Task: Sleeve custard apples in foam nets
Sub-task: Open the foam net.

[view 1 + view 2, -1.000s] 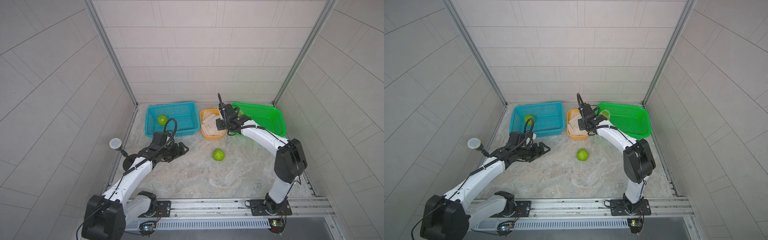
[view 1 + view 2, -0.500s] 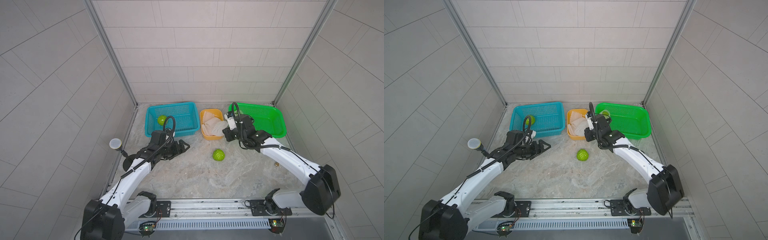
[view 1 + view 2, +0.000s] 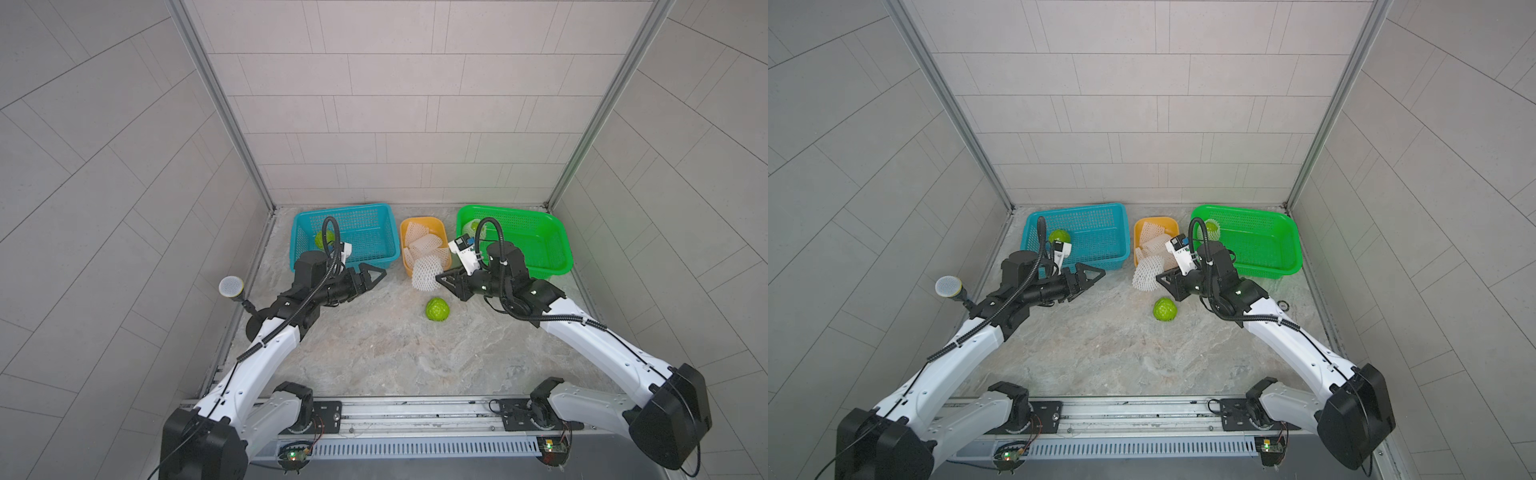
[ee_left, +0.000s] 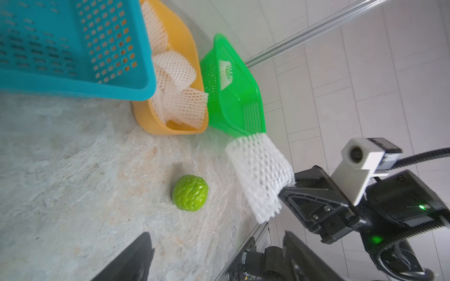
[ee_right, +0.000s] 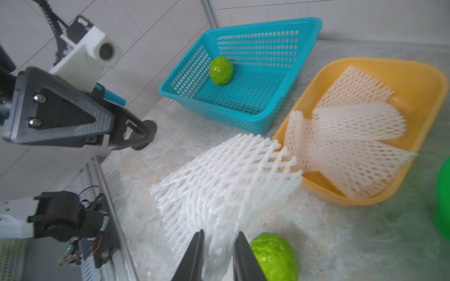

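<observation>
One bare green custard apple lies on the stone table. My right gripper hangs just behind it, shut on the end of a white foam net that sticks out toward the orange tub. Another custard apple sits in the blue basket. A third one, wrapped in a net, rests in the green basket's far left corner. More foam nets fill the orange tub. My left gripper is open and empty in front of the blue basket.
The blue basket, the orange tub and the green basket stand in a row along the back wall. A round mesh-headed post stands at the table's left edge. A small ring lies near the right wall.
My right arm has drawn back from the orange tub toward the table's middle, carrying one foam net out with it. My left gripper has shifted slightly to the right and stayed open.
</observation>
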Motion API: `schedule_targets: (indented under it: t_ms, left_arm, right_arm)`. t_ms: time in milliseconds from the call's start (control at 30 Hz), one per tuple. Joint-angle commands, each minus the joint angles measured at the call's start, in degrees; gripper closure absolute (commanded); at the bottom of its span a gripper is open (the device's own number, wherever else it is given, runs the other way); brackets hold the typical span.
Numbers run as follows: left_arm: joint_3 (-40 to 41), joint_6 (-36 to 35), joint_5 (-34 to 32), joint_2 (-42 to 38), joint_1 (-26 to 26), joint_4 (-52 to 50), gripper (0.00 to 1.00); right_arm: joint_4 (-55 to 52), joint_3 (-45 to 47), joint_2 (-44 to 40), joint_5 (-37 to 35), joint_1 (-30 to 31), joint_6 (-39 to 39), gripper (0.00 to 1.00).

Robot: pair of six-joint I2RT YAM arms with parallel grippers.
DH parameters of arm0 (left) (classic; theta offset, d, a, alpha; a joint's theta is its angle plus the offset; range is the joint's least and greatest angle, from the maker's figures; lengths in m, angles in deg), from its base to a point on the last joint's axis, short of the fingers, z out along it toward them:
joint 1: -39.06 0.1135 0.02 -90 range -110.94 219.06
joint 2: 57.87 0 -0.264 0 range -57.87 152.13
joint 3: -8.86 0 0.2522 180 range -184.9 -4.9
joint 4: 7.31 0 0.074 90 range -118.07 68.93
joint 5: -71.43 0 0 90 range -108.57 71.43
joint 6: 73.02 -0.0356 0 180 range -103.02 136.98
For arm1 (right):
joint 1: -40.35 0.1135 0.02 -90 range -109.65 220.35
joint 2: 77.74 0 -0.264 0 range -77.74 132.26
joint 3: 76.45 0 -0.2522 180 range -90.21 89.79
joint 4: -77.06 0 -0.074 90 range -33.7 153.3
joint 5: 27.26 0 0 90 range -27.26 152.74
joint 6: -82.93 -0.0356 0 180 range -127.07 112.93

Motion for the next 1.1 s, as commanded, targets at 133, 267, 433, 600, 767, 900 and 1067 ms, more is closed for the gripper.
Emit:
schedule_targets:
  t_ms: [133,267,433,600,767,900,1067]
  left_arm:
    - [2.77,14.04,10.03,2.0,0.39,28.52,0.1]
    - [3.42,19.02,15.06,4.67,0.13,36.46,0.09]
    - [5.51,22.43,18.09,5.53,-1.32,41.88,0.1]
    - [8.36,22.96,17.72,4.85,-2.4,43.13,0.08]
    - [10.43,30.94,17.71,5.9,-3.41,57.12,0.07]
    - [11.5,38.94,17.31,9.22,-4.05,71.09,0.08]
    - [11.38,42.0,17.1,12.86,-5.71,76.73,0.1]
  right_arm:
    - [6.13,4.14,-3.86,19.78,-0.25,-6.97,0.76]
    - [16.71,6.56,-3.73,24.79,-0.25,-14.23,0.76]
    - [21.82,6.79,-3.38,25.66,-0.26,-18.11,0.76]
    - [32.85,8.09,-2.38,27.44,-0.39,-26.22,0.76]
    - [34.19,8.13,-1.6,27.42,-0.52,-27.49,0.76]
    - [36.52,8.48,-1.03,27.41,-0.6,-29.03,0.76]
    - [46.0,10.23,1.32,28.29,-0.57,-36.0,0.76]
